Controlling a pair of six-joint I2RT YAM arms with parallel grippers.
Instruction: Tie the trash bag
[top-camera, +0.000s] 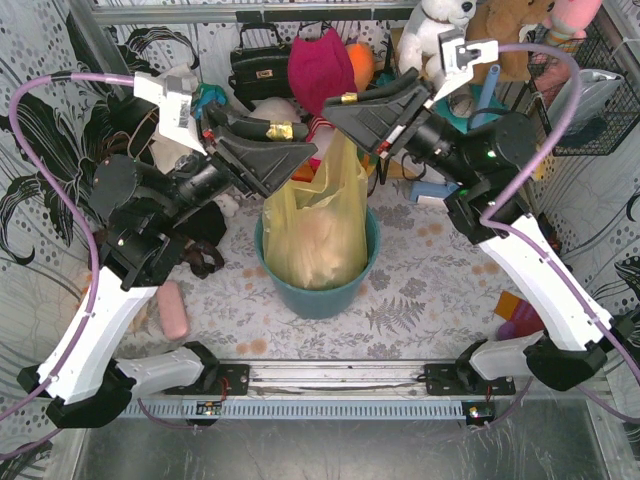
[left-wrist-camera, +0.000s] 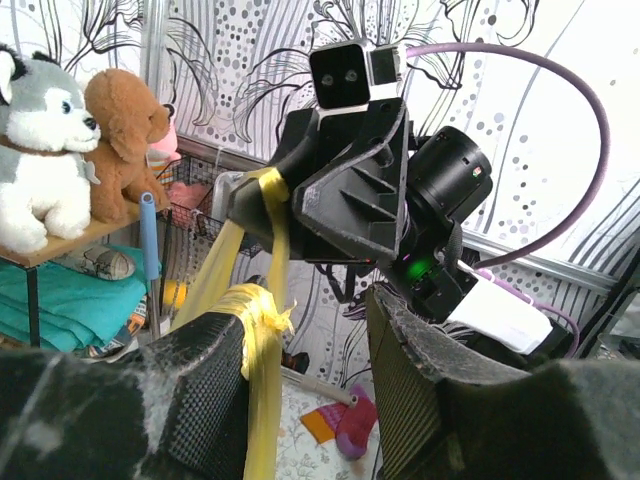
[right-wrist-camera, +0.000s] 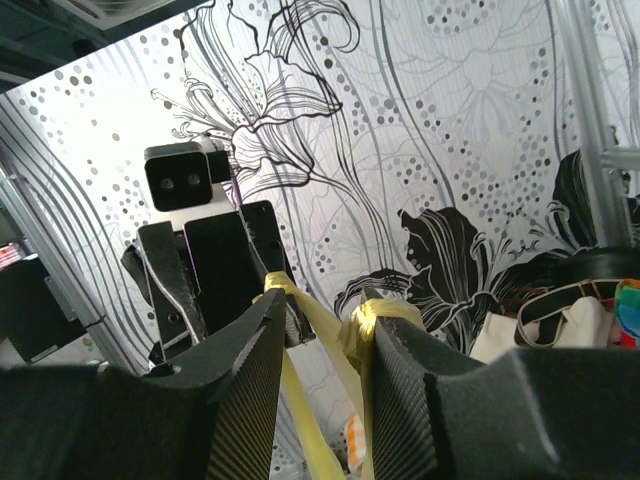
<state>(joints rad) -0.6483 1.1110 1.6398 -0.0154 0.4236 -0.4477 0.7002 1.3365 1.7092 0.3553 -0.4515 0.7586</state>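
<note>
Trash bag (top-camera: 318, 235) sits in the teal bin (top-camera: 318, 295), its yellow strips (left-wrist-camera: 262, 400) draped over my left claw (left-wrist-camera: 310, 310) and right claw (right-wrist-camera: 325, 305), both parted, so a hard pull could slip them off or tear the plastic.

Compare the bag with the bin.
The bag is thin, translucent yellow-green plastic with white paper showing through; the bin is opaque teal. The bag is crumpled and slack, its top drawn upward; the bin keeps a round, even shape. The bag rises well above the bin's rim. Shared: both are open-topped holders, the bag sitting inside the bin.
</note>
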